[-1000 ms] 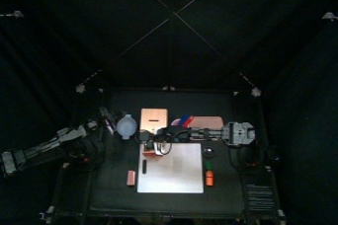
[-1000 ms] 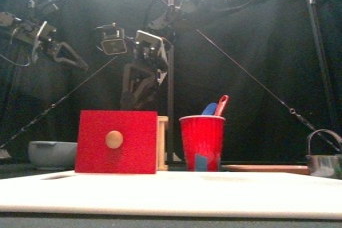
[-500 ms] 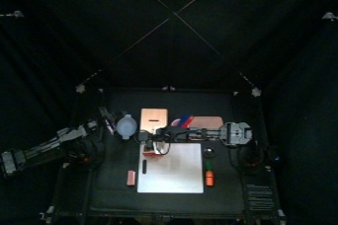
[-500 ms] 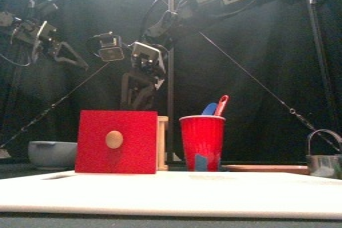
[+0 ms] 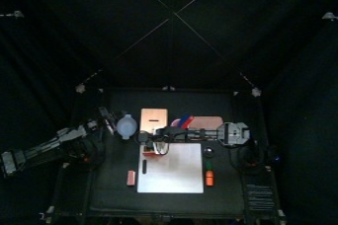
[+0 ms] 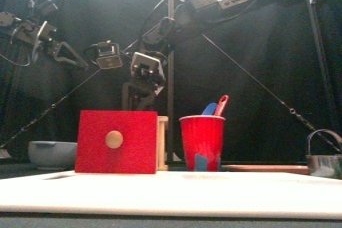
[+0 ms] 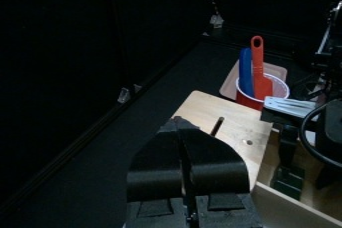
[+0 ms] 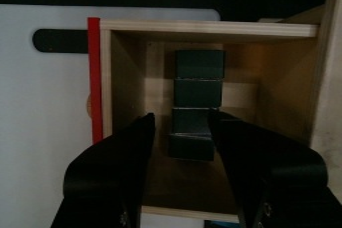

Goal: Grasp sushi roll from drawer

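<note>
The drawer (image 8: pixel 134 62) is pulled out of the tan box (image 5: pixel 156 116); it has a red front (image 6: pixel 115 142) and wooden walls. Dark sushi roll pieces (image 8: pixel 199 94) lie in a row inside it. My right gripper (image 8: pixel 183 122) hangs open straight above the drawer, one jaw on each side of the roll, not touching it. It also shows in the front view (image 6: pixel 144 80), above the box, and in the top view (image 5: pixel 160 142). My left gripper (image 7: pixel 195 164) is shut and empty, resting at the table's left (image 5: pixel 106 127).
A red cup (image 6: pixel 202 142) with utensils stands right of the box. A pale bowl (image 6: pixel 51 153) sits at the left, a metal object (image 6: pixel 323 156) at the far right. A white sheet (image 5: pixel 173 168) lies in front of the box.
My right gripper has come down closer to the open drawer. The left arm has not moved.
</note>
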Controlling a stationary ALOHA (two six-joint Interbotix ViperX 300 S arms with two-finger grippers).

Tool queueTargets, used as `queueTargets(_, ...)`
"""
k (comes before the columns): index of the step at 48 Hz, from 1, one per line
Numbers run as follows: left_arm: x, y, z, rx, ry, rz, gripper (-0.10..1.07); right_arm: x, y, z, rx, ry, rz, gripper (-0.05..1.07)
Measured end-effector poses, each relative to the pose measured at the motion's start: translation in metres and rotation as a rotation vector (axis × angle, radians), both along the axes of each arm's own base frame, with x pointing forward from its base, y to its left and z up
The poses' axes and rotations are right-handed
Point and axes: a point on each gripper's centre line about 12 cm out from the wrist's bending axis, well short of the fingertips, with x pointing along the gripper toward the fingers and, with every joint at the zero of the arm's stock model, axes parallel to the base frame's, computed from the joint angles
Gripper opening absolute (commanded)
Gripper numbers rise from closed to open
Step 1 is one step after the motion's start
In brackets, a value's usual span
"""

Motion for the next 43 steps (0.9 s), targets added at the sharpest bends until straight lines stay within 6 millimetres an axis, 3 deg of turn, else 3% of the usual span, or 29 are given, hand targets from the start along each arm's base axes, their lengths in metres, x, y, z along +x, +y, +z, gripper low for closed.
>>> queueTargets(30, 0.0, 0.0, 0.001, 0.002, -0.003, 0.001, 0.06, 0.004, -0.004, -0.009, -0.032, 0.023, 0.008, 0.89)
queueTargets(43, -0.001, 0.001, 0.001, 0.001, -0.005, 0.005, 0.06, 0.002, -0.005, -0.022, -0.037, 0.065, 0.013, 0.87)
